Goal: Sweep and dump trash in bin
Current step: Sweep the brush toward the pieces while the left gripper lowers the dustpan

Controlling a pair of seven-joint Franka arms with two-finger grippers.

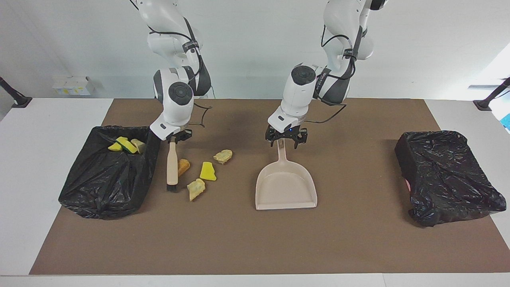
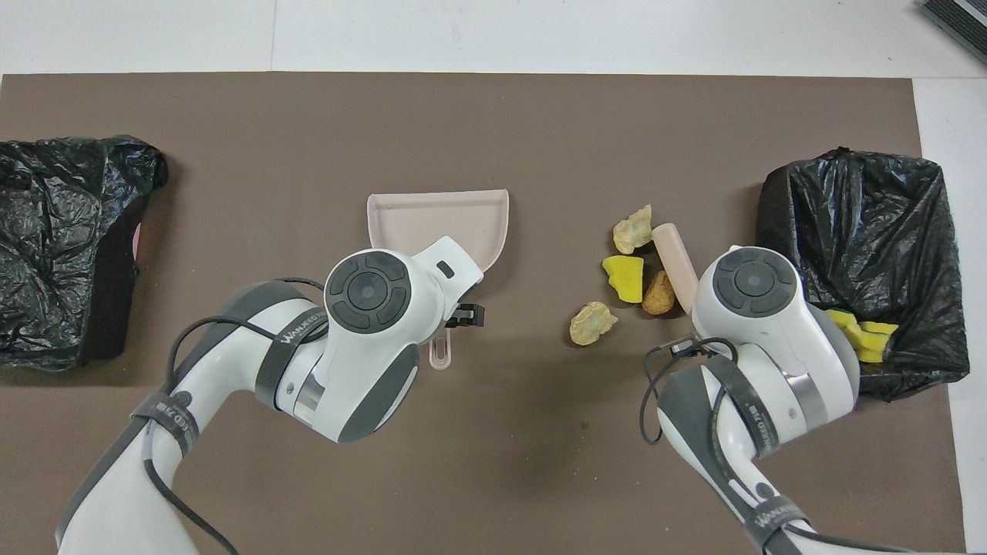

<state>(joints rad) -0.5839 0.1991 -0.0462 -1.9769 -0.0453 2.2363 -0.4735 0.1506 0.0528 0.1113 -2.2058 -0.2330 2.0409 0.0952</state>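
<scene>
My right gripper (image 1: 177, 138) is shut on the top of a wooden brush (image 1: 172, 166). Its bristles touch the mat beside the bin (image 1: 104, 175). The brush handle (image 2: 669, 254) leans against the orange-brown nugget (image 1: 183, 165) (image 2: 658, 293). Loose trash lies beside it: a yellow wedge (image 1: 207, 171) (image 2: 626, 277) and two tan chunks (image 1: 223, 156) (image 1: 196, 189). More trash (image 1: 125, 145) lies in the bin (image 2: 871, 231). My left gripper (image 1: 285, 140) stands open, its fingers on either side of the beige dustpan's (image 1: 286, 187) handle (image 1: 281, 153).
A second box lined with a black bag (image 1: 446, 175) (image 2: 62, 247) stands at the left arm's end of the brown mat (image 1: 255, 239). The dustpan's (image 2: 432, 220) mouth faces away from the robots.
</scene>
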